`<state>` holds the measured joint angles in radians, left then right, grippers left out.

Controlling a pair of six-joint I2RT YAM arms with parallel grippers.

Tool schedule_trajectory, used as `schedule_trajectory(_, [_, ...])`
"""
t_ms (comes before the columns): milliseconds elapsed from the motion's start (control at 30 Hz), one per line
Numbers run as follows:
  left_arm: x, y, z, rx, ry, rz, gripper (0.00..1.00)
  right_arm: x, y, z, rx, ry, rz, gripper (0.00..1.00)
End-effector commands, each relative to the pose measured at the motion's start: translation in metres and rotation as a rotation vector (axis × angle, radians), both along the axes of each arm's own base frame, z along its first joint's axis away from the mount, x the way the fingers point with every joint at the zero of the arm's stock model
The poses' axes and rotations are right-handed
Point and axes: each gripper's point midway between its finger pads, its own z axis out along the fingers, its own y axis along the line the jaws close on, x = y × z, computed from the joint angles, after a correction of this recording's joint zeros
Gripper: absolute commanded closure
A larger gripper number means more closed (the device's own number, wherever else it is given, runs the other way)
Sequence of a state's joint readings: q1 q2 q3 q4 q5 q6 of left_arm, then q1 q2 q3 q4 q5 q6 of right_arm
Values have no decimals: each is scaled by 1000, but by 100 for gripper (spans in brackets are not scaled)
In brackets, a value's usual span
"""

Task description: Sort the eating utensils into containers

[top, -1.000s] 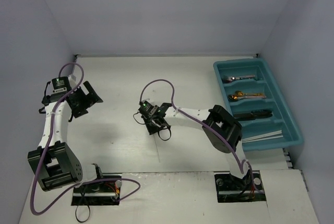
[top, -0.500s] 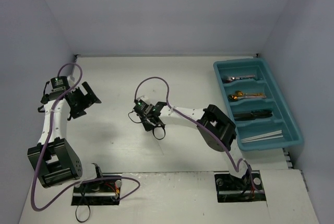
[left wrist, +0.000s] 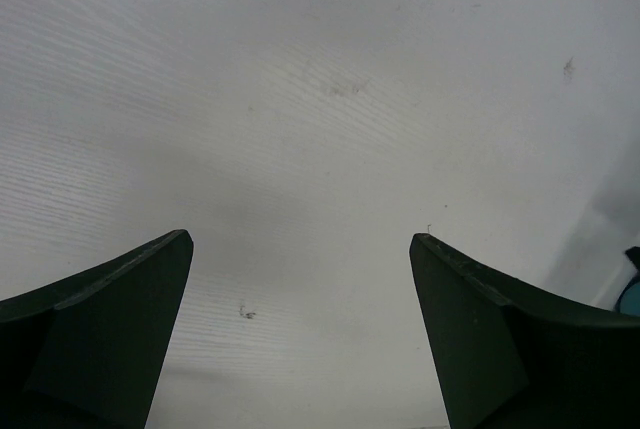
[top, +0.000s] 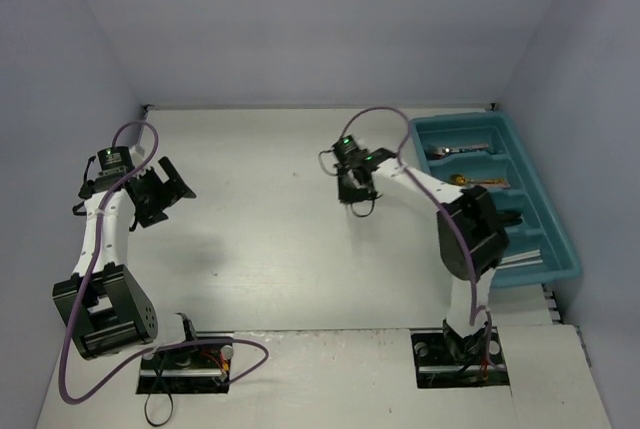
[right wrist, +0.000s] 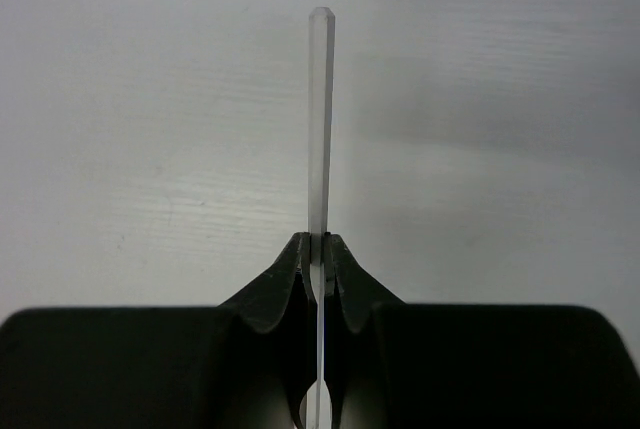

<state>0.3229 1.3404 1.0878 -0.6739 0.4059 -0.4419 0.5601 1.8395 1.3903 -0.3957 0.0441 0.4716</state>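
The right gripper (right wrist: 318, 249) is clamped on 1 thin white stick (right wrist: 319, 119) above the table (top: 260, 199), near the left side of the teal tray (top: 462, 120), where other utensils (top: 470, 184) lie in compartments. The left gripper (left wrist: 300, 279) stands wide open.

1. Underneath everything, a flat white table (top: 260, 249), matte, closed in by pale walls (top: 300, 29) on the left, at the back and on the right.
2. Up close, faintly ribbed with fine parallel lines and flecked with a few small dark scuffs (left wrist: 245, 311).
3. At the far right, lying directly on it, a teal-blue plastic tray (top: 460, 119), rectangular, split into four long compartments, set slightly askew and close to the right wall.
4. Along the near edge, across a seam, a separate white strip (top: 330, 369) carrying two black mounting plates (top: 185, 361), one left and one right, well apart.
5. Soft grey shadow over part of the left half.
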Motion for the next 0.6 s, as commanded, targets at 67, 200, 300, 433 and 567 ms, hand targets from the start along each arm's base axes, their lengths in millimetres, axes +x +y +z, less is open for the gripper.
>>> schedule_trajectory(67, [12, -8, 29, 4, -106, -29, 10, 17, -41, 100, 176, -173, -179, 100])
schedule_trajectory(200, [19, -24, 43, 61, -171, -97, 10, 23, -101, 120, 267, -186, -382, 100])
schedule_trajectory(300, [23, -40, 46, 107, -202, -161, 10, 18, -156, 128, 267, -215, -540, 100])
schedule_trajectory(433, [31, -55, 42, 98, -191, -199, 10, -6, -225, 136, 254, -231, -724, 100])
schedule_trajectory(567, [37, -63, 39, 87, -185, -216, 10, -28, -270, 138, 254, -224, -852, 100])
